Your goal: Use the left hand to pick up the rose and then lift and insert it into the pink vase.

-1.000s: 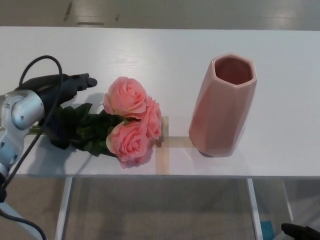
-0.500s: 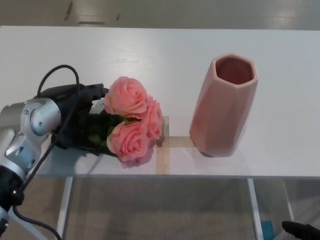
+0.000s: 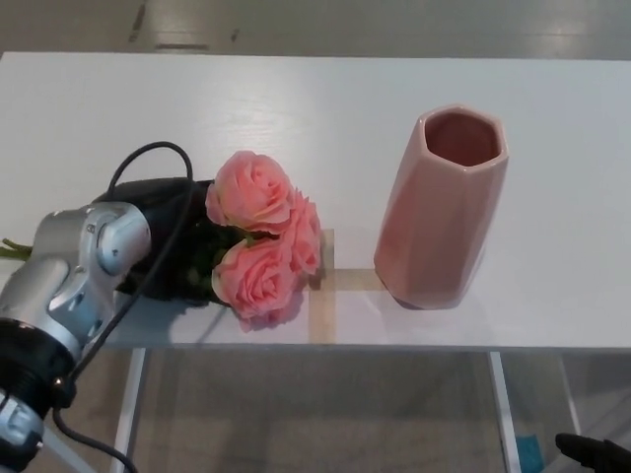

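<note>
Pink roses [image 3: 261, 236] lying on a white table [image 3: 296, 108], our left hand [image 3: 173, 241] over their stems.

The blooms rest near the table's front edge, well left of the upright pink vase [image 3: 439, 212]. Our black left hand covers the leafy stems just behind the blooms; we cannot tell whether its fingers have closed. Our right hand [image 3: 592, 453] barely shows at the bottom corner.

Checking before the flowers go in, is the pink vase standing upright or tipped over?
Upright. The pink vase stands on its base on the white table, its open mouth facing up, apart from the rose.
</note>
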